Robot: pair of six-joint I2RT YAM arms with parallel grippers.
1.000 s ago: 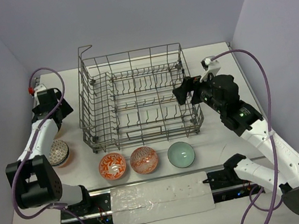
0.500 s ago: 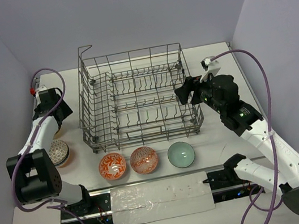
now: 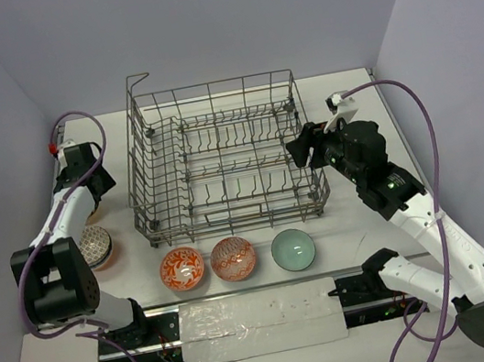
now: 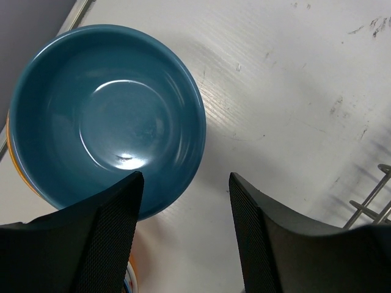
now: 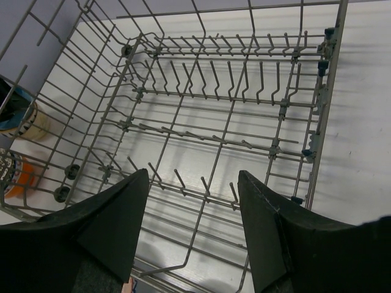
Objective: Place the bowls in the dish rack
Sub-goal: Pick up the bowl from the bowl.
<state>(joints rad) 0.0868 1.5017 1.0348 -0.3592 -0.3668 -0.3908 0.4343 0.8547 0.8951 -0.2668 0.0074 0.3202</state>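
The grey wire dish rack (image 3: 228, 211) stands mid-table with no bowls in it; its tines fill the right wrist view (image 5: 232, 131). My right gripper (image 3: 298, 149) is open over the rack's right end (image 5: 192, 232). My left gripper (image 3: 94, 195) is open left of the rack, low over a teal-blue bowl (image 4: 110, 116) that sits on an orange bowl (image 4: 11, 160); its left finger (image 4: 91, 244) overlaps the teal bowl's near rim. Two orange-red patterned bowls (image 3: 182, 268) (image 3: 233, 258) and a pale green bowl (image 3: 293, 250) lie in front of the rack.
A stack with a patterned white bowl on an orange one (image 3: 95, 247) sits at the left, near my left arm. The teal stack (image 5: 15, 113) shows through the rack's left wall. A taped strip (image 3: 259, 313) runs along the near edge.
My right gripper has closed partway over the rack's end. My left arm has shifted slightly by the teal bowl. No bowl has moved.
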